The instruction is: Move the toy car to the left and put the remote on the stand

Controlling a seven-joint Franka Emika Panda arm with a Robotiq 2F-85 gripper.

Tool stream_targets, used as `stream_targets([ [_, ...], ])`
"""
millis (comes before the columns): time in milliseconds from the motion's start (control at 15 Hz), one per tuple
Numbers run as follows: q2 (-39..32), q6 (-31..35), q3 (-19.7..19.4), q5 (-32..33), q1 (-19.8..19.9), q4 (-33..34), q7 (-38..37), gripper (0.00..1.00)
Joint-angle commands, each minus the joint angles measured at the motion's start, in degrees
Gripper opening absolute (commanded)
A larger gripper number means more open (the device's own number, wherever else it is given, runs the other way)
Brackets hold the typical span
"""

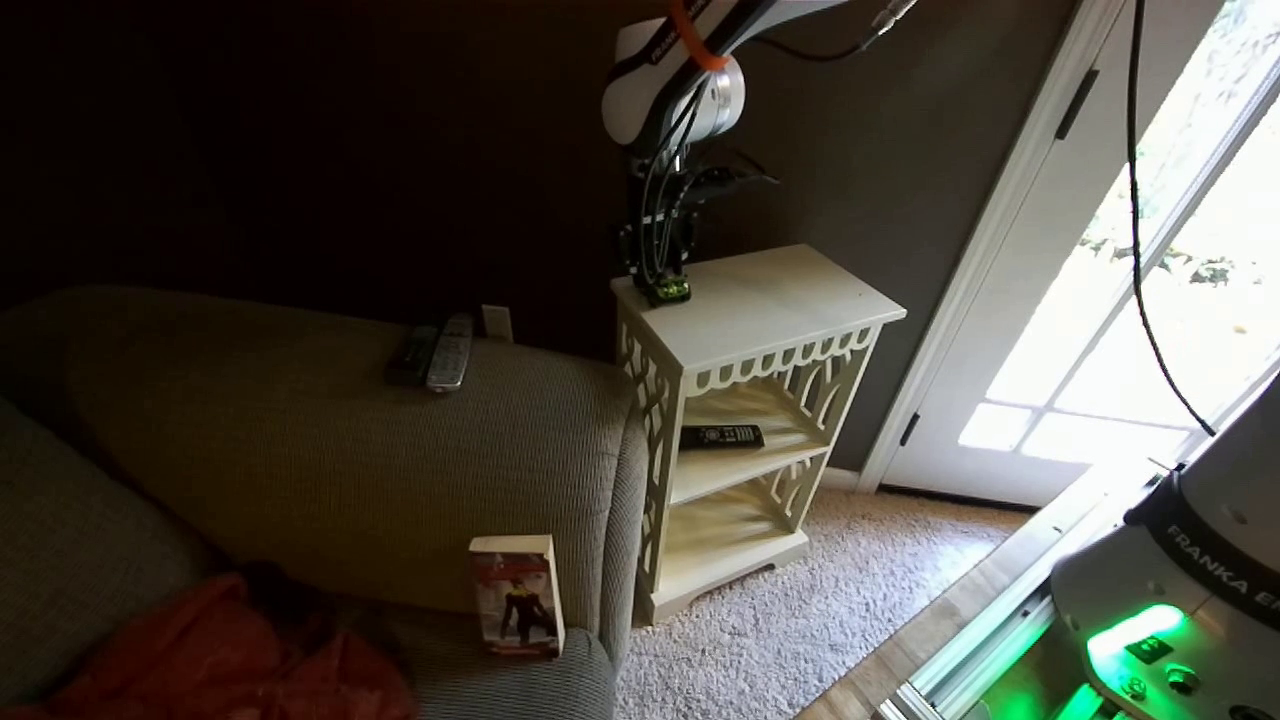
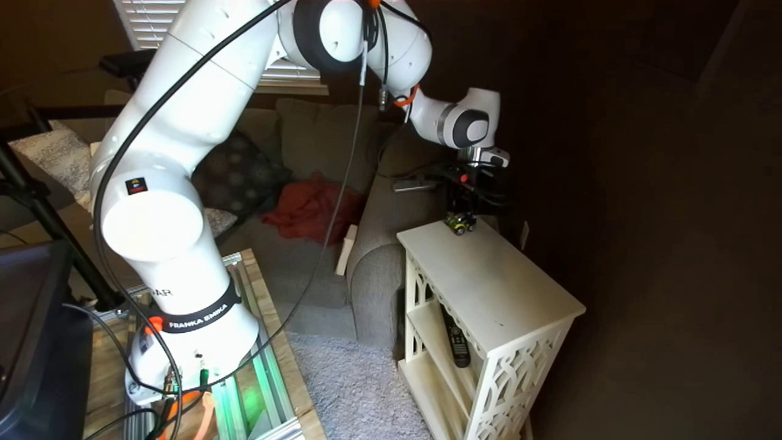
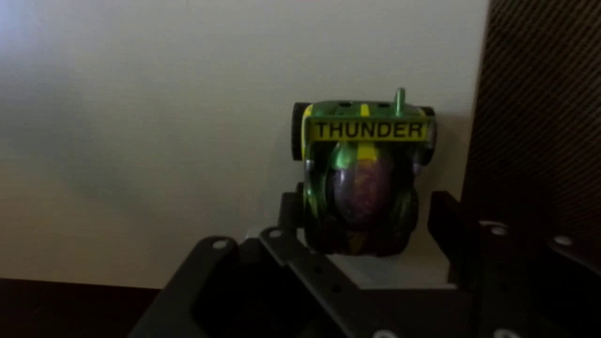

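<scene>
The toy car [image 3: 361, 188] is small, green and yellow with dark wheels and a "THUNDER" label. It stands on the top of the cream-white stand [image 1: 770, 290], at the corner near the sofa; it also shows in an exterior view [image 2: 459, 223]. My gripper [image 3: 367, 211] is low over the top, its fingers on both sides of the car. The left finger in the wrist view is close against the car; a gap shows at the right finger. The light grey remote [image 1: 450, 352] lies on the sofa arm, also visible in an exterior view [image 2: 415, 185].
A darker flat oblong object [image 1: 411, 355] lies beside the grey remote on the sofa arm [image 1: 540, 400]. A black remote [image 1: 722, 436] lies on the stand's upper shelf. A book [image 1: 518, 597] and red cloth [image 1: 230, 660] are on the sofa seat. A dark wall stands behind the stand.
</scene>
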State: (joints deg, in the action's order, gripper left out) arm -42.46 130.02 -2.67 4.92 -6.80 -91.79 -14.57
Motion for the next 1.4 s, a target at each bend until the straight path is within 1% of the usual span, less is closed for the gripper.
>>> stream_targets([
  [0,1.6,-2.9,1.2,-0.4,-0.3,0.4,2.3,1.0],
  [200,6.0,-5.2,3.3,-0.8,-1.1,-2.3,3.8,1.0],
  [333,8.2,-6.9,4.6,0.8,-2.5,-2.7,5.7,1.0],
  [400,8.9,-10.4,5.3,1.7,-3.3,-1.7,7.6,1.0],
  [600,9.2,-19.1,8.3,1.2,-5.5,2.5,11.6,1.0],
  [800,5.8,-26.5,12.0,-1.5,-6.8,9.1,16.1,1.0],
  [867,8.8,-21.9,10.4,-0.3,-6.6,4.0,12.6,1.0],
  [1000,8.0,-24.2,11.6,-0.5,-7.6,6.0,13.6,1.0],
  [1267,6.9,-24.6,11.6,-0.5,-7.3,7.0,14.7,1.0],
  [1333,6.7,-25.7,11.4,-1.3,-7.4,7.0,12.5,1.0],
])
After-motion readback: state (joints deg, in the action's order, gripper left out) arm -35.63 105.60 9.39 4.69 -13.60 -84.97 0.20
